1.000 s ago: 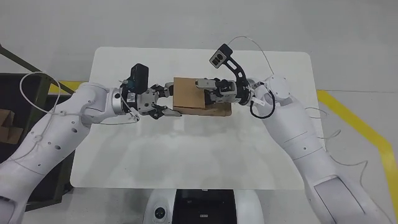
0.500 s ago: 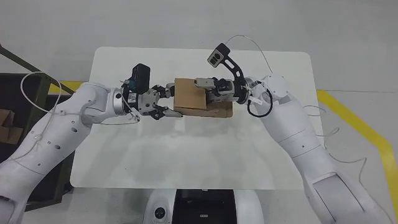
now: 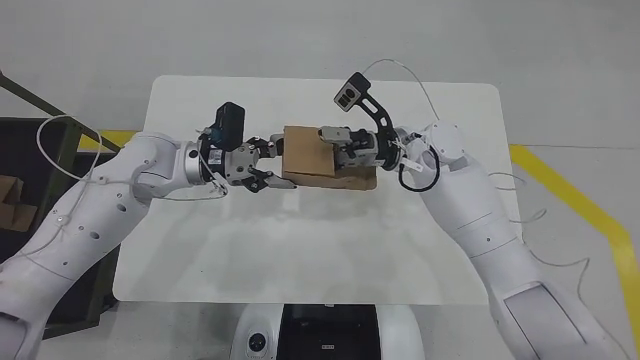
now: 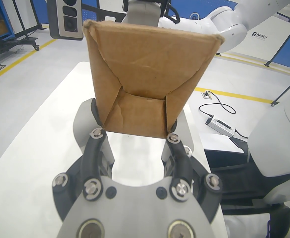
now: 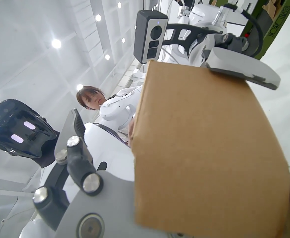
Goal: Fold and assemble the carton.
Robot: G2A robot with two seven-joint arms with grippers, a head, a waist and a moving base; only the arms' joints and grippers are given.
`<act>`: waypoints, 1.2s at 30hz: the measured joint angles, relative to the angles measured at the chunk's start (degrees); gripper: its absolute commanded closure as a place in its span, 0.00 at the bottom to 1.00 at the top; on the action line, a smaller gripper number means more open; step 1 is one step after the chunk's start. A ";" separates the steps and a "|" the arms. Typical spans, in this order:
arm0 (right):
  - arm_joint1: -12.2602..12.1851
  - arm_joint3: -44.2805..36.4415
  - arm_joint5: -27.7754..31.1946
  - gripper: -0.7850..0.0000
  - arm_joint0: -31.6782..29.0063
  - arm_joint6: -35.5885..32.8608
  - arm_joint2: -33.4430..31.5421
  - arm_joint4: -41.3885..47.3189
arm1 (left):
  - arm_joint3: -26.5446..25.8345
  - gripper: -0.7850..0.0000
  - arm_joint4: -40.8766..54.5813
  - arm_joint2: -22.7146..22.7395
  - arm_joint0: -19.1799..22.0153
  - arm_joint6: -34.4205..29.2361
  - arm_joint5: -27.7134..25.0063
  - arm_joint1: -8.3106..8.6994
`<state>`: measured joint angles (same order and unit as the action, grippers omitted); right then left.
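Though seemingly done squaring carton (image 3: 310,155), left to shut ends; spread left gripper (image 4: 135,117) straddling 9 o'clock end; cannot tell right gripper (image 3: 335,150) grip.

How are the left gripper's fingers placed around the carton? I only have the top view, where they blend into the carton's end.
Observer: In the left wrist view the left gripper is open, with one finger at each lower corner of the carton's near end.
Operator: Is that end closed flat?
Observer: No. Its panels slant inward toward a smaller panel at the lower edge.
Operator: Does the right wrist view add anything?
Observer: Yes. It shows one grey finger of the left gripper at the carton's far edge.
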<state>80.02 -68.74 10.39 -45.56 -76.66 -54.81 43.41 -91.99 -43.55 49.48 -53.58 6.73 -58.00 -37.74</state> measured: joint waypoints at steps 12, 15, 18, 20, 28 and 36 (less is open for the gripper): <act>0.50 0.86 0.92 0.00 0.61 -0.23 0.72 0.67 | 0.15 0.52 0.34 0.56 -0.61 0.24 0.00 -0.32; 0.67 0.18 0.80 0.00 0.70 -0.06 1.40 0.09 | 0.07 0.52 0.34 0.50 -0.72 -0.02 0.00 -0.38; 0.89 -0.01 0.84 0.00 0.89 0.32 1.87 0.15 | -0.08 0.52 0.38 0.47 -0.74 -0.06 0.00 -0.46; 1.02 0.09 0.89 0.00 1.06 0.43 2.12 0.21 | -0.11 0.52 0.50 0.50 -0.82 -0.04 0.00 -0.49; 1.41 0.53 0.80 0.00 1.54 0.28 2.86 0.40 | -0.26 0.53 0.63 0.95 -1.29 0.00 0.00 -0.49; 1.47 1.00 0.86 0.00 1.19 -0.16 2.36 1.07 | -0.43 0.53 1.26 1.28 -1.49 -0.08 0.00 -0.49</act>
<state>81.49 -67.73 11.25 -44.37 -76.81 -52.45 44.48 -92.43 -42.28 50.77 -55.06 6.65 -58.00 -38.23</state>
